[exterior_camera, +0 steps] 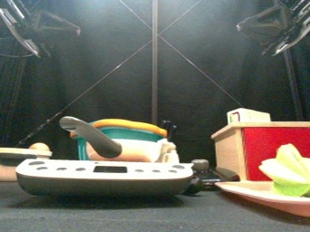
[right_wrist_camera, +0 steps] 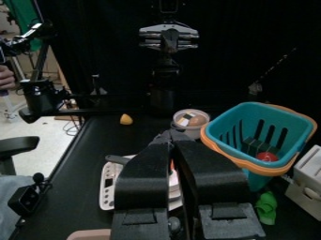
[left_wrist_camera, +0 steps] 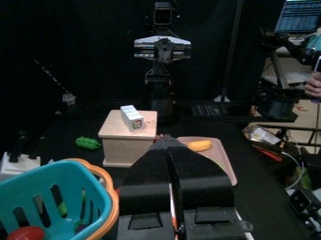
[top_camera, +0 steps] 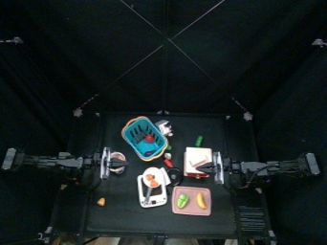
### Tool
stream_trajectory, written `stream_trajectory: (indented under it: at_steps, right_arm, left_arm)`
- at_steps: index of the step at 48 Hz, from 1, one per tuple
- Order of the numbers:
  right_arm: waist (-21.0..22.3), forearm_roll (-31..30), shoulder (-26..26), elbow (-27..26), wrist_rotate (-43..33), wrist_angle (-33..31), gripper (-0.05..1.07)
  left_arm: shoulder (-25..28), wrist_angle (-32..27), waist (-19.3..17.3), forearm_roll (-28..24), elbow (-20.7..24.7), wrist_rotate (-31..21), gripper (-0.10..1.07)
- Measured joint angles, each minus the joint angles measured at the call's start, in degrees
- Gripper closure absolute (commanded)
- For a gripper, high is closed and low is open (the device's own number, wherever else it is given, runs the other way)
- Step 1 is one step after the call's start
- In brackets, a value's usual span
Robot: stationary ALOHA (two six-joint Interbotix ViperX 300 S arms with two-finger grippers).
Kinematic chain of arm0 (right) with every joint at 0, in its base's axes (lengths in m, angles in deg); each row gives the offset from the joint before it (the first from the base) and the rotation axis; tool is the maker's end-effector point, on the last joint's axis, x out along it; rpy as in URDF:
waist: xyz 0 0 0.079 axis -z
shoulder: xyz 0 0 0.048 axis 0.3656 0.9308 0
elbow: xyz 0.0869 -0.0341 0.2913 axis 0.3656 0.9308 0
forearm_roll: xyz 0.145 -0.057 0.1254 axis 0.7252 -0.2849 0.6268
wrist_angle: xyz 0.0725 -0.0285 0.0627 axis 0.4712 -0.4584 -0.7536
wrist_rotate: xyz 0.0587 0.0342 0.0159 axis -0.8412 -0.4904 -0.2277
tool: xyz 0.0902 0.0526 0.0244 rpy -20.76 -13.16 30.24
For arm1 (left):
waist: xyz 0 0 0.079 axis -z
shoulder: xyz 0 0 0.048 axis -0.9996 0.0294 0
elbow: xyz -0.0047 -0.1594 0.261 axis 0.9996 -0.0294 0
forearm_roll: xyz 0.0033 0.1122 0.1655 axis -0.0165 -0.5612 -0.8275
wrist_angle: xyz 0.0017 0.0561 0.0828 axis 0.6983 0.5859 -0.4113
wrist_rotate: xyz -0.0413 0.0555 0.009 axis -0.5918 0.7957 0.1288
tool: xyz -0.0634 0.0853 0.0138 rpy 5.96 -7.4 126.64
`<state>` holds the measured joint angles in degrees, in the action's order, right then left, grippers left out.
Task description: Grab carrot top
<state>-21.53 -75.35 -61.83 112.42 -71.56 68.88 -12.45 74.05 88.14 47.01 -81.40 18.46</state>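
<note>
Nearest in front: scale (exterior_camera: pixel 103 176), hiding basket (exterior_camera: pixel 115 140) base. Carrot (top_camera: pixel 101 202) at table's 7 o'clock, tiny, axis unreadable. Both pincers clenched, empty: left gripper (left_wrist_camera: pixel 174 153), right gripper (right_wrist_camera: pixel 175 148).

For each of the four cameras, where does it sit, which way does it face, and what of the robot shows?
Top: overhead, straight down; both arms flank the table.
Front: table height, level across a kitchen scale; arms hang in the upper corners.
Left wrist: across the table; left gripper shut, other arm beyond.
Right wrist: the opposite way; right gripper shut.
Shared: both wrist views show the teal basket.
</note>
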Motion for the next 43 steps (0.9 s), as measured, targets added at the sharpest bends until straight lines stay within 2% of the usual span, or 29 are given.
stream_trajectory:
  at_steps: [9,23,34,43]
  right_arm:
    - [0.1,0.3,3.3,-1.8,-1.8,0.5,1.00]
    - [0.4,0.8,18.5,-10.2,-2.4,1.2,1.00]
    - [0.4,6.1,31.6,-17.1,-2.4,1.2,1.00]
    - [0.4,10.1,41.5,-21.9,-2.4,1.3,0.99]
  left_arm:
    - [1.5,0.8,0.4,0.3,0.2,-0.1,1.00]
    - [7.6,5.6,1.4,0.4,1.0,0.2,1.00]
    - [8.1,9.3,1.5,0.4,0.0,0.2,1.00]
    - [8.1,9.8,1.5,0.4,-0.6,0.2,1.00]
